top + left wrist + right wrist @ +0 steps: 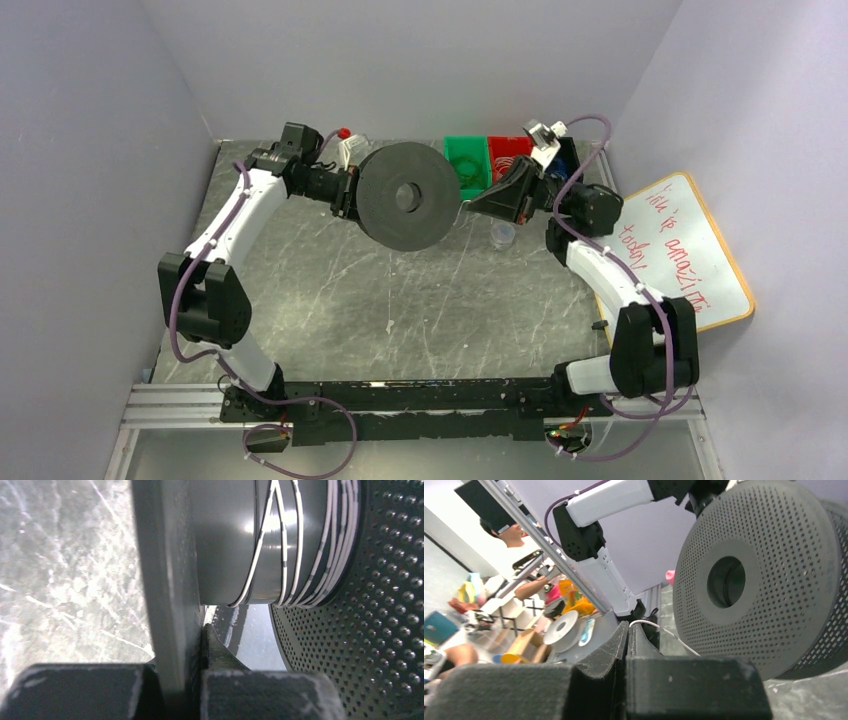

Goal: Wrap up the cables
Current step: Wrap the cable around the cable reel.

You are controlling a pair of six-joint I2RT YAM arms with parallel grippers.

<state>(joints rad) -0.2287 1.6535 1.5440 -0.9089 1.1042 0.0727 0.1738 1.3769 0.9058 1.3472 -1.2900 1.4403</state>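
Observation:
My left gripper (350, 192) holds a big black perforated spool (405, 195) upright above the back of the table. In the left wrist view the jaws (187, 645) are shut on the spool's flange (165, 580), and several turns of the thin whitish cable (300, 545) lie around the hub. My right gripper (470, 205) sits just right of the spool. Seen from the right wrist, its gripper (628, 627) is shut on the cable (651, 625), which curves out of the tips and runs toward the spool (749, 580).
Green (468, 160) and red (510, 152) bins stand at the back, behind the right gripper. A small clear cup (503, 235) sits on the table below it. A whiteboard (695, 250) leans at the right wall. A red thing (347, 145) lies behind the spool.

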